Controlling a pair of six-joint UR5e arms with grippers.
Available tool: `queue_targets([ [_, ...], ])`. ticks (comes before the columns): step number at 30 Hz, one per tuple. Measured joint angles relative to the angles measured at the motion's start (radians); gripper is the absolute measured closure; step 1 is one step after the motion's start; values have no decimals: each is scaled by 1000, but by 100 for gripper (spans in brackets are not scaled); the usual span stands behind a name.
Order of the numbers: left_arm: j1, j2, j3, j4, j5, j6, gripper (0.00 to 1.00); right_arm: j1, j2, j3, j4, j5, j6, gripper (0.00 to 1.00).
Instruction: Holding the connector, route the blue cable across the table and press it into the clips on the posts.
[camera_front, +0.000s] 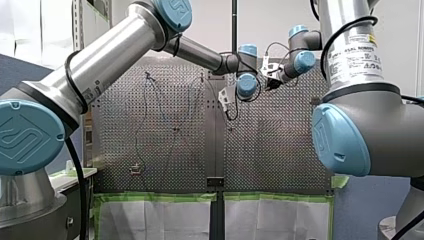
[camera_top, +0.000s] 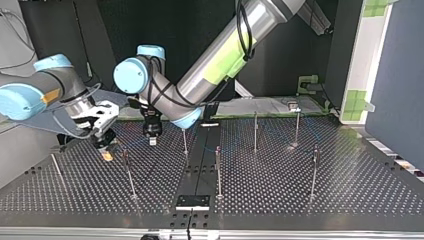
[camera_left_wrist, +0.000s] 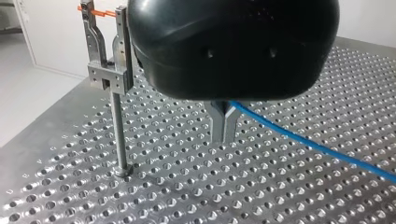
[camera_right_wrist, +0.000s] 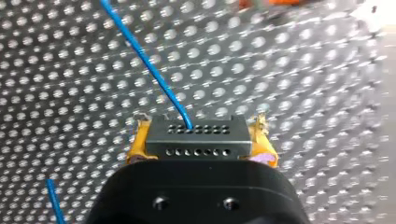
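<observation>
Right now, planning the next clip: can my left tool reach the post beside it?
Probably yes: the left tool, shut on the cable, hangs near the post with only bare table between, though the clip sits higher.

White sticker on my right arm, top line roughly "UNIVERSAL ROBOTS", smaller print too blurred to read
</observation>
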Motion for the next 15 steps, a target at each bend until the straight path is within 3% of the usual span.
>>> queue_targets([
  [9, -3, 28, 12, 0, -1, -3, 100, -2, -42, -38, 19, -25, 20, 100],
  [15, 1, 44, 12, 1, -1, -4, 100, -2, -58, -46, 28, -29, 24, 100],
])
